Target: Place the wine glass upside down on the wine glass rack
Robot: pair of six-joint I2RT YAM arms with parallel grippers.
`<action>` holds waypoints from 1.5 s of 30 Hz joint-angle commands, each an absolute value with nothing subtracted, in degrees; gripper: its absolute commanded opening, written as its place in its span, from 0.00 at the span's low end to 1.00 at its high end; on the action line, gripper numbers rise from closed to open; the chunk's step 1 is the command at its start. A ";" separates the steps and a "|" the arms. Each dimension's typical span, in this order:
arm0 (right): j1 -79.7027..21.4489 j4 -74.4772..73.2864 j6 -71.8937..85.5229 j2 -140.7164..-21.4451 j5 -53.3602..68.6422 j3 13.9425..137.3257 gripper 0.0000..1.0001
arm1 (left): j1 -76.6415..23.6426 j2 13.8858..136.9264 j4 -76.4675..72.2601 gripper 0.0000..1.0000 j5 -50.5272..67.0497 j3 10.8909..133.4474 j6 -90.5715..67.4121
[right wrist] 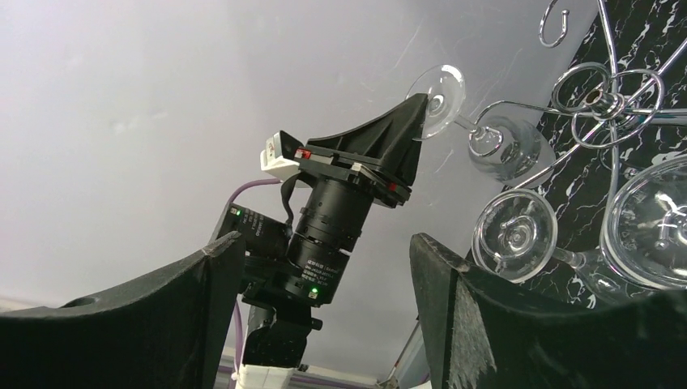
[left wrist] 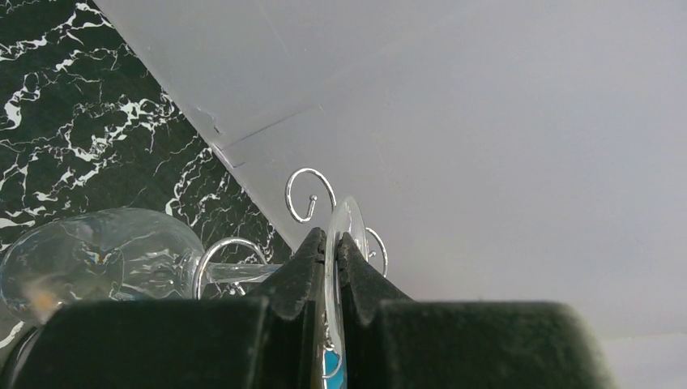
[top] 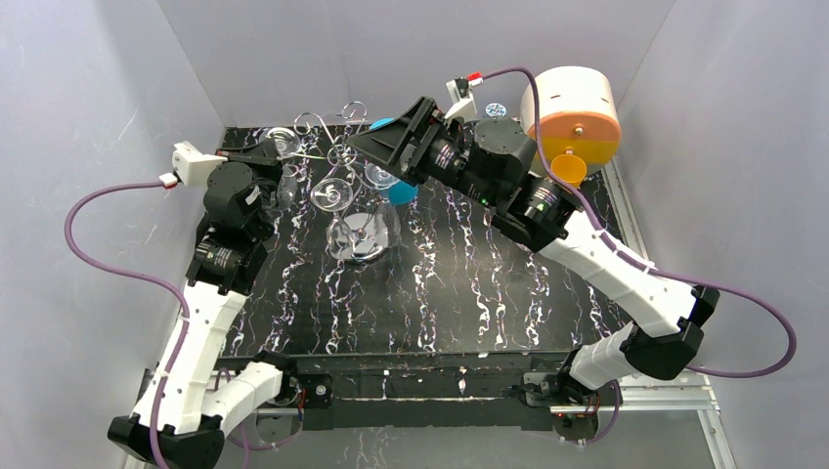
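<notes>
Three wine glasses, one rack

My left arm and right arm, white shells, black round joints, purple cable off each wrist, black wedge fingers, white red-tabbed wrist box.

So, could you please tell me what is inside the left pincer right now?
The left pincer is shut on the thin round foot of the wine glass, edge-on; its stem and bowl reach sideways. The foot's lower part is hidden between the black fingers.
</notes>
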State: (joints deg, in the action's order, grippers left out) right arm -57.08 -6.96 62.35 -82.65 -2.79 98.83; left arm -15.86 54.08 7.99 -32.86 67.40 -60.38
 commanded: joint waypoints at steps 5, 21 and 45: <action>-57.18 -4.81 61.22 -80.38 -3.27 98.43 0.81 | -15.52 50.52 6.65 0.00 -35.77 65.48 -60.48; -57.09 -5.15 60.31 -77.50 -4.73 95.71 0.81 | -15.50 48.25 8.57 0.00 -27.52 61.53 -65.47; -57.04 -20.90 53.45 -69.40 -13.16 89.02 0.81 | -15.48 49.96 18.06 0.33 -22.96 64.36 -63.50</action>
State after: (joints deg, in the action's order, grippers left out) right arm -57.06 -17.96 56.45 -72.31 -9.13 89.69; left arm -15.49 50.83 14.41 -23.75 61.84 -65.39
